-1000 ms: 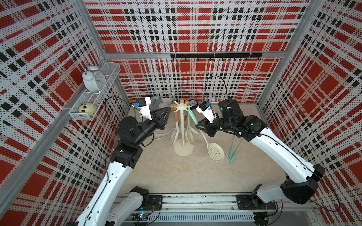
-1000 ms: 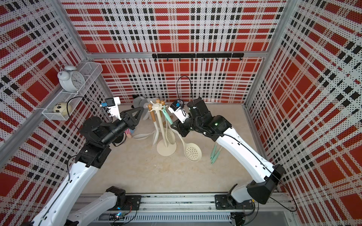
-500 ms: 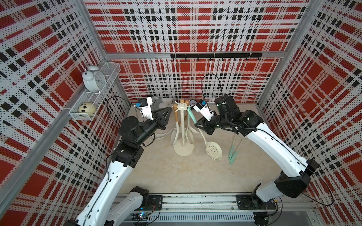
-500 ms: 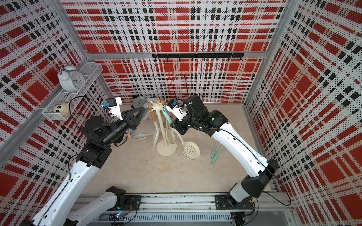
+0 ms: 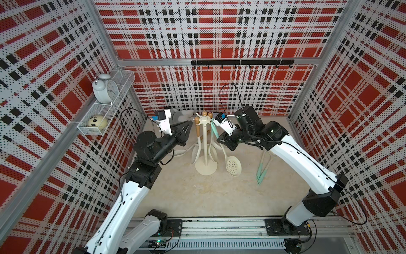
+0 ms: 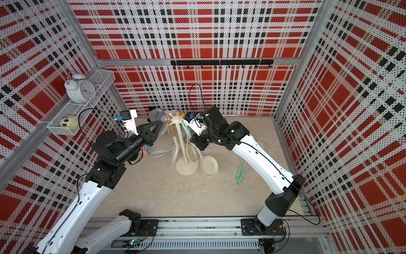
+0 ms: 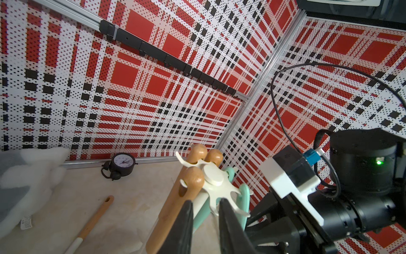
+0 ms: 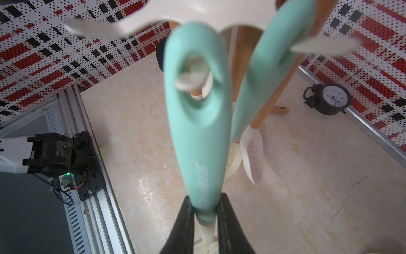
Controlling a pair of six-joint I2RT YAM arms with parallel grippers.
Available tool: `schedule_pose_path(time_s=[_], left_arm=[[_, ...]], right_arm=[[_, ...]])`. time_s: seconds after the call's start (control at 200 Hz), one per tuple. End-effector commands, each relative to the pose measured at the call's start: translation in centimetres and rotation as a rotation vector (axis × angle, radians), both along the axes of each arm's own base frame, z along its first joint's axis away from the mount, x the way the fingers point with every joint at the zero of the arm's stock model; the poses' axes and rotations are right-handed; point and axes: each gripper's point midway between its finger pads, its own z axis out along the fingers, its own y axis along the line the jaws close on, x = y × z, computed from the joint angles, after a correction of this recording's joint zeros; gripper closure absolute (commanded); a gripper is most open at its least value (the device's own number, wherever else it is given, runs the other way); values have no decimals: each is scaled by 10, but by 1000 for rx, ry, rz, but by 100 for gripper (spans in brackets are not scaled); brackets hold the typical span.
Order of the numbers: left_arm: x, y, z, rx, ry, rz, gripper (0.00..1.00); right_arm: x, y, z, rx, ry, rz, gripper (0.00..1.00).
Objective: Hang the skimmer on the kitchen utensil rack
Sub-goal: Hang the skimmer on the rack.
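The right tool (image 8: 204,204) clamps the one skimmer (image 5: 234,165) by its mint handle, a prong of the one rack (image 5: 205,169) showing through its hole, bowl at the base's 3 o'clock. The left tool (image 7: 205,204) sits at the crown's 9 o'clock; whether it grips anything I cannot tell. Three wooden handles (image 7: 194,180) hang there.

Both arms reach from the near edge and bend toward the middle, left gripper (image 7: 206,211) pointing right and far with jaws narrowly parted and nothing between them, right gripper (image 8: 205,203) angled in from the right, clamped on the skimmer (image 8: 197,132) handle.
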Motion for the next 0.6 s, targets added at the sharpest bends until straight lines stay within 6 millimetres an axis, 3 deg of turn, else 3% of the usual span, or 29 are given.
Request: schedule_pose_path(time_s=[0.0,0.065,0.11,0.16,0.301,0.426,0.496,0.591], left_arm=[[-4,1,-2,11,-10,4,75],[-6,2,-1,7,-16,7,72],[-7,3,-1,5,-20,10,69],[-8,5,-1,4,-21,16,66],[-12,12,-1,2,-35,35,64],[-18,17,1,-6,-60,40,64],[-23,16,2,-12,-79,24,66],[-30,14,3,-22,-109,-1,66]], right_arm=[[5,11,-5,6,16,-13,100],[2,19,-8,13,25,16,100],[0,22,-5,41,22,30,74],[-2,24,2,83,5,39,57],[-8,18,28,186,-65,41,42],[-12,6,55,299,-143,19,46],[-14,-1,69,353,-187,1,58],[-9,-15,80,417,-212,-57,83]])
